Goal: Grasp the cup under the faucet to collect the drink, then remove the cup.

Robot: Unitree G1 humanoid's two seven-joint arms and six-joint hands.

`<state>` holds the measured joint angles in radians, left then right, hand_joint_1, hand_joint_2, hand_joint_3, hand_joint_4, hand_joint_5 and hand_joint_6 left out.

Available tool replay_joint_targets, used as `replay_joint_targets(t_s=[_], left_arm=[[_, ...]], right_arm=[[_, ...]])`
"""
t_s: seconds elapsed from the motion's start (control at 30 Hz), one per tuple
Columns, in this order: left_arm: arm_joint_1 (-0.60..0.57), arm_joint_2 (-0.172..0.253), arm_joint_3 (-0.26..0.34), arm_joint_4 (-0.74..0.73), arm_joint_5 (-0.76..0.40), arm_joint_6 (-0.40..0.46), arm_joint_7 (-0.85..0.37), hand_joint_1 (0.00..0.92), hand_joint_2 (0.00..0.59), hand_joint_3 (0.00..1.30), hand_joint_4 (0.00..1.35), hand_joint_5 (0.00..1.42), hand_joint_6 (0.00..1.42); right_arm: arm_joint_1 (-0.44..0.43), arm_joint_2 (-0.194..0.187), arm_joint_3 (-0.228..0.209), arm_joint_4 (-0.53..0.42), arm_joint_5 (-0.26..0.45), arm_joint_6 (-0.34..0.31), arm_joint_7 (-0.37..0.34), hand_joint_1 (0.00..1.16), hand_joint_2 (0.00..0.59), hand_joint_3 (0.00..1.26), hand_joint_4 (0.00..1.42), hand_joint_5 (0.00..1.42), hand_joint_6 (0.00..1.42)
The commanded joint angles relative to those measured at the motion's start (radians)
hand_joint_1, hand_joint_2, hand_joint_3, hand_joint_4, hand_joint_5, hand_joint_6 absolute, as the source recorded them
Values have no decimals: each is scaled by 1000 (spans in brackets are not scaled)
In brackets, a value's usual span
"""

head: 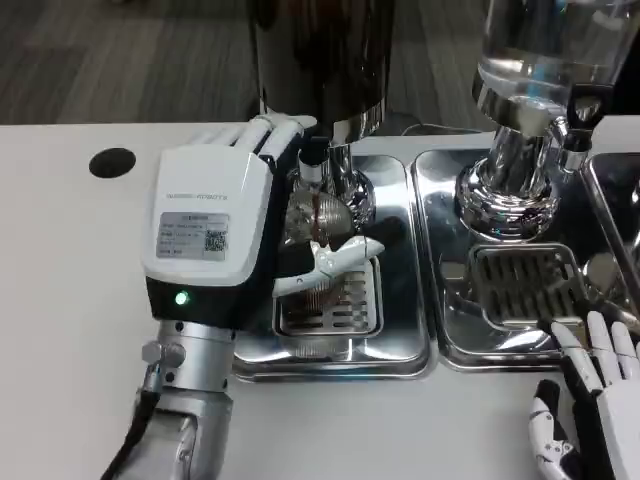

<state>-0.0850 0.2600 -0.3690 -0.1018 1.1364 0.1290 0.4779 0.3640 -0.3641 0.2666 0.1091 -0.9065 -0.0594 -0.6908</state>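
The left hand point(215, 235) has its white-and-black fingers up at the faucet, above a clear glass cup point(312, 222), thumb across the front, the cup standing under the black faucet point(313, 160) of the dark drink dispenser point(320, 55). Brown liquid shows inside the cup, which sits above the slotted grille of the shiny steel drip tray point(340, 350). The right hand point(590, 400) rests on the white bench point(60, 300), fingers spread and holding nothing, just beside a second steel tray point(450, 345) under a clear dispenser point(545, 50).

cup point(318, 222) under faucet point(313, 160), on left tray point(400, 345); left hand point(215, 235) beside
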Motion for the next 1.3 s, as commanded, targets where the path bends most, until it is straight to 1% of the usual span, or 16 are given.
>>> replay_joint_targets(t_s=[0.03,0.07,0.3,0.4,0.5,0.7,0.87,0.97,1.03,1.13,1.17,1.3], left_arm=[[24,7,6,-4,-4,11,-20,0,74,350,217,433,498],[25,6,6,-6,-3,12,-19,0,66,340,195,420,477],[37,4,23,-32,-12,14,-8,0,60,258,111,354,394],[67,4,47,-57,-35,-2,24,0,51,158,40,316,337],[89,9,70,-81,-55,-16,34,0,51,122,3,295,315],[128,20,113,-116,-85,-32,31,0,51,98,0,273,295],[209,34,146,-160,-99,-63,47,0,45,96,0,255,274],[295,58,177,-176,-114,-98,90,0,45,96,0,244,258],[346,69,201,-174,-128,-119,112,0,45,96,0,232,227],[435,97,237,-158,-136,-147,136,0,40,87,0,217,208],[452,107,242,-154,-129,-152,142,0,41,87,0,200,193],[515,138,236,-108,-106,-167,164,0,41,77,0,193,174]], right_arm=[[-3,0,2,1,5,-1,5,8,543,165,0,0,33],[-3,-1,1,-1,4,0,5,8,543,165,0,0,33],[-1,-3,-1,-10,2,0,7,8,543,165,0,0,33],[-1,-5,0,-12,2,-1,8,8,543,165,0,0,33],[-4,-5,2,-14,0,-2,10,8,543,165,0,0,33],[-9,-2,9,-16,-4,-1,14,8,541,165,0,0,33],[-6,-6,9,-22,-3,-1,14,7,535,165,0,0,33],[-2,-14,2,-37,0,-8,14,7,531,163,0,0,32],[-3,-21,0,-50,-1,-11,18,4,518,157,0,0,32],[-15,-30,-7,-66,9,-21,35,0,492,149,0,0,32],[-22,-33,-9,-70,13,-25,43,0,488,147,0,0,32],[-57,-40,-13,-92,31,-42,86,5,424,119,0,0,32]])
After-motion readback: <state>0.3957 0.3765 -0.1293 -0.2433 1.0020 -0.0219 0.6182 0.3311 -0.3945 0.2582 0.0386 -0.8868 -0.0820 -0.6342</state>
